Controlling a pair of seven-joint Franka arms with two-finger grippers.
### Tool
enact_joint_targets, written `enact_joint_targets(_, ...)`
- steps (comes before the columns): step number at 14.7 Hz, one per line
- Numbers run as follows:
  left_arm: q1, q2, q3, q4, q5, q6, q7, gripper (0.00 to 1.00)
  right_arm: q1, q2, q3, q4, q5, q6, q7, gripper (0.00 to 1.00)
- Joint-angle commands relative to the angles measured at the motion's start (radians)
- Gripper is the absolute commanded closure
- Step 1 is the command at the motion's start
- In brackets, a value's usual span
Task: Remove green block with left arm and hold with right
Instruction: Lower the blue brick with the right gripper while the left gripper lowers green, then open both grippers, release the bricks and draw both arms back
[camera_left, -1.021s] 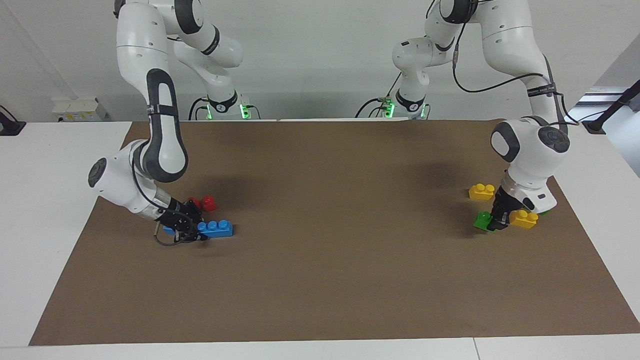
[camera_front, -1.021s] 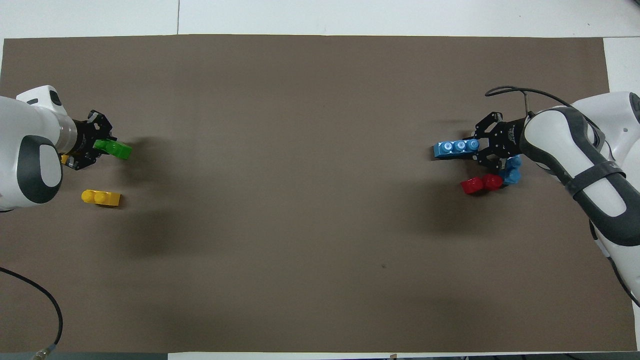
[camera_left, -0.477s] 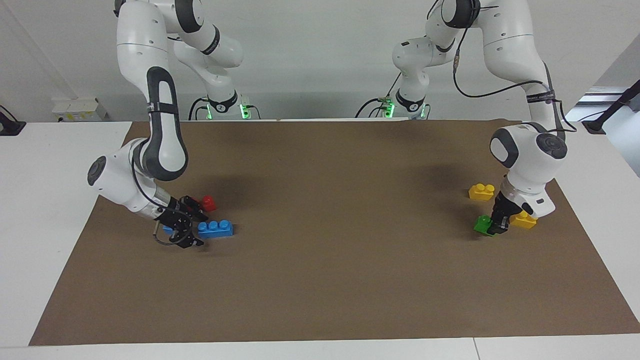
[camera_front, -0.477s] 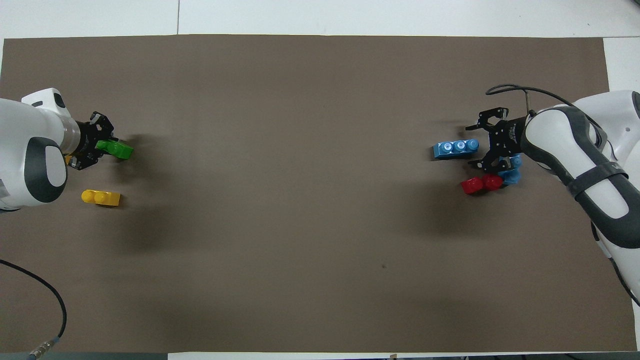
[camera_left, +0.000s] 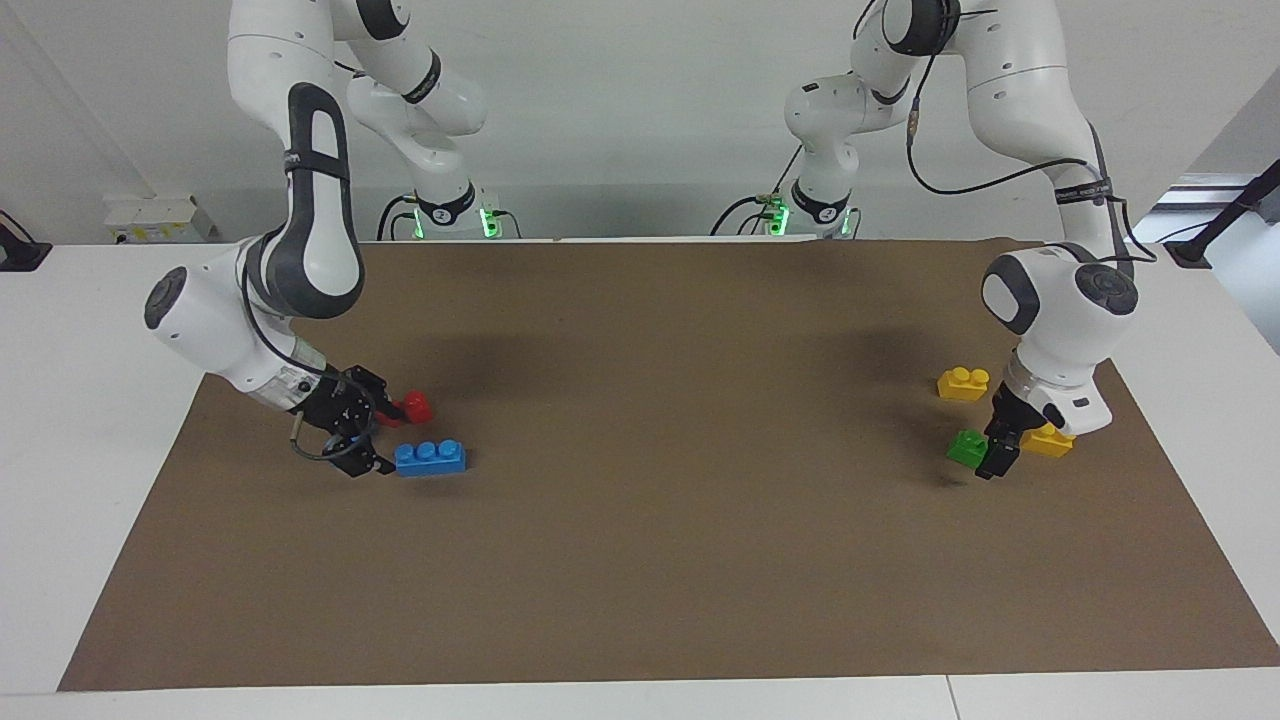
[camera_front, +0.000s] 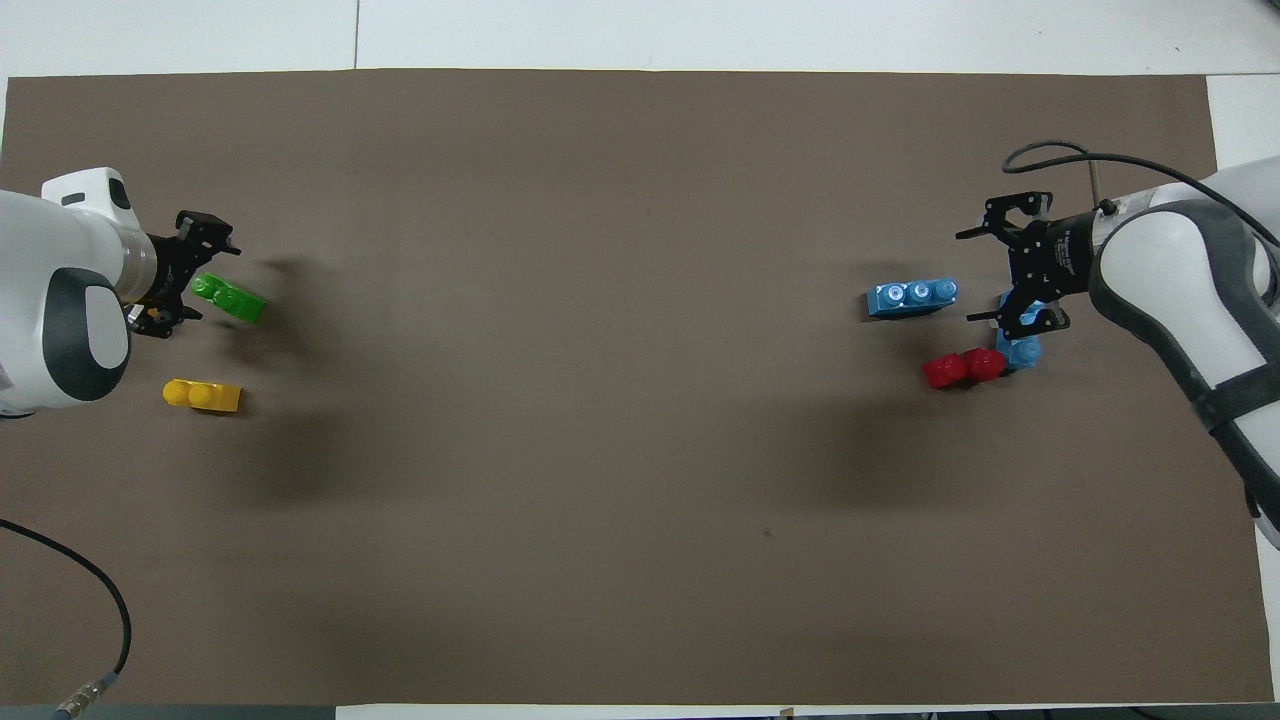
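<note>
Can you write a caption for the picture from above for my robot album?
Left pincer open beside the green block; right pincer open near the blue block.

Two robot arms, glossy white shells built from rounded cylindrical segments. Dark grey oval inlays on the forearm links; dark grey round caps on the wrist joints. Black bands ring several joints. Green indicator lights glow at both bases. Left arm (camera_left: 1060, 300): a thin black cable loops loosely along the upper link; a black strap with small white lettering circles the forearm. Right arm (camera_left: 250, 320): a similar lettered black strap; a short cable loop hangs beside the wrist. Each arm ends in a black skeletal two-finger gripper on a white flange.
</note>
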Motion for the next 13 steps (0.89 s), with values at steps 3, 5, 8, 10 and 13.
enact_joint_targets(3,-0.025,-0.097,-0.005,0.005,0.021,-0.11,0.013,0.0,0.0,-0.105,0.009,0.086,-0.158,-0.179,-0.014,0.0)
enact_joint_targets(5,-0.043,-0.128,-0.005,0.005,0.021,-0.143,0.04,0.0,0.0,-0.153,0.012,0.128,-0.167,-0.256,-0.051,0.0)
enact_joint_targets(8,-0.069,-0.177,-0.005,0.005,0.022,-0.206,0.083,0.0,0.032,-0.232,0.013,0.148,-0.261,-0.318,-0.179,0.0)
enact_joint_targets(10,-0.08,-0.22,-0.005,0.003,0.025,-0.252,0.143,0.0,0.051,-0.272,0.013,0.15,-0.334,-0.345,-0.288,0.0)
enact_joint_targets(13,-0.092,-0.287,-0.007,0.005,0.047,-0.343,0.288,0.0,0.051,-0.317,0.013,0.15,-0.376,-0.416,-0.524,0.0)
